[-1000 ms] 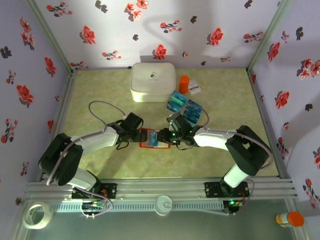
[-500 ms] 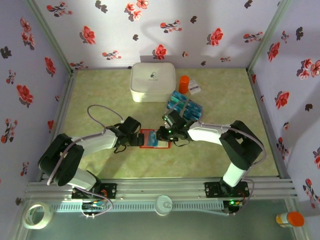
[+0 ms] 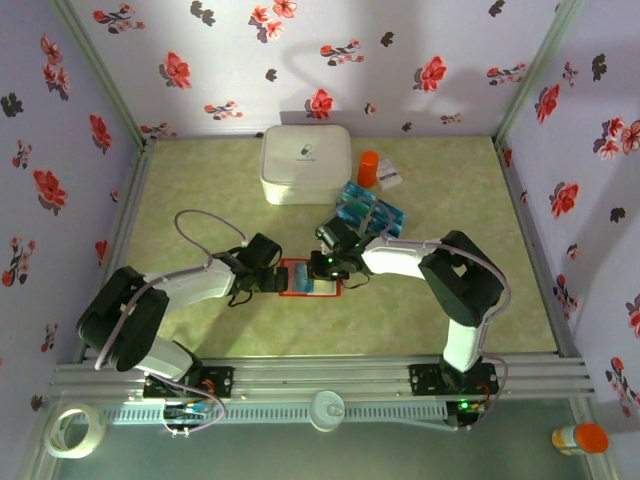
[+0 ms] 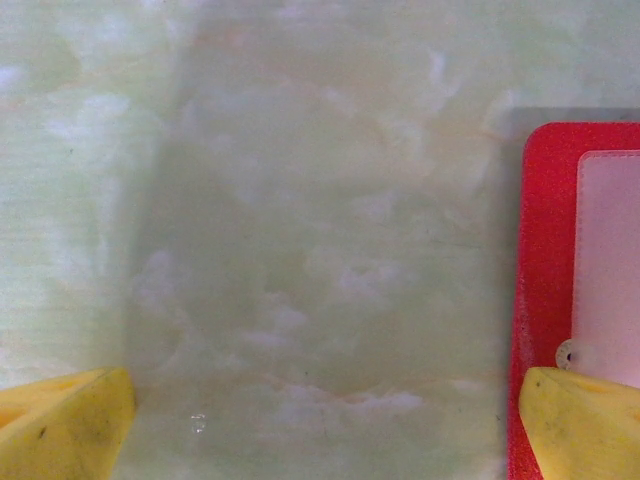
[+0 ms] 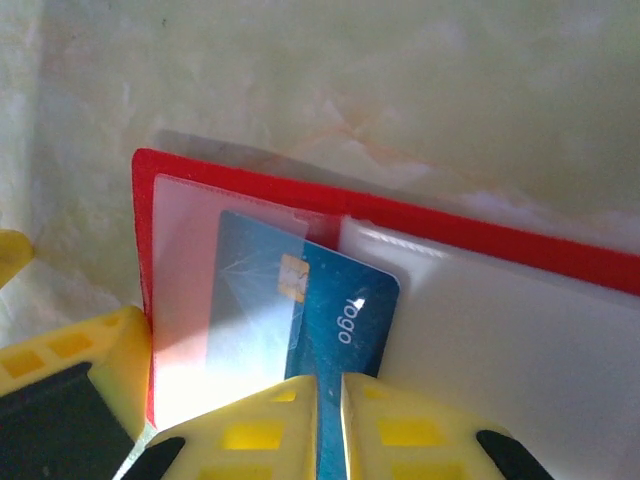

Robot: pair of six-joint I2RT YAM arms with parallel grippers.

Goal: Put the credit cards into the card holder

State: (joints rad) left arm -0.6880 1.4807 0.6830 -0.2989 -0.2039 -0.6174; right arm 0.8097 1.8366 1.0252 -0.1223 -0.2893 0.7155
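Green marbled tabletop (image 3: 200,200): at its middle lies one red card holder (image 3: 296,290), open. The right wrist view shows one credit card (image 5: 330,300) half inside its clear pocket, the right gripper (image 5: 328,395) closing on it. The left gripper (image 4: 320,420) gapes wide, one fingertip (image 4: 575,420) over the holder's edge. Behind lie spare cards (image 3: 372,212), one white box (image 3: 305,163) and one orange bottle (image 3: 368,168).

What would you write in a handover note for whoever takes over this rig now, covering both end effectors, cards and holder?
Left end effector: open, one finger over the edge of the card holder.
Right end effector: nearly shut at the near edge of one credit card; grip unclear.
Done: that card sits partly inside the open holder's clear pocket.
Left: seat it fully, then load the remaining cards farther back.
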